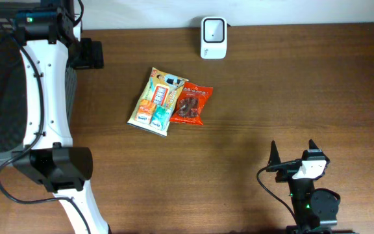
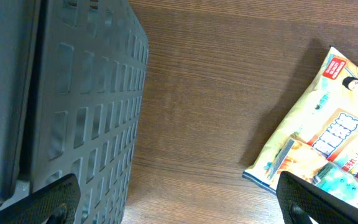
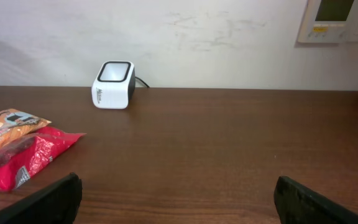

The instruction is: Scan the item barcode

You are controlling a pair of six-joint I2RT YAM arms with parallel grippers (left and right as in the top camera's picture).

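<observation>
- Packets lie touching mid-frame on the table [image 1: 291,84]: a yellow snack packet [image 1: 158,101] with a red snack packet [image 1: 191,104] overlapping its right edge.
- Barcode scanner [image 1: 213,38] stands at top centre, well apart from them.
- I read my left tool [image 2: 176,190] as released, empty, beside the mesh basket [image 2: 73,106].
- My right tool [image 1: 293,148], lower right, is likewise released and empty.

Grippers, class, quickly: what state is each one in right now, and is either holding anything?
Left gripper: open, holding nothing.
Right gripper: open, holding nothing.
</observation>
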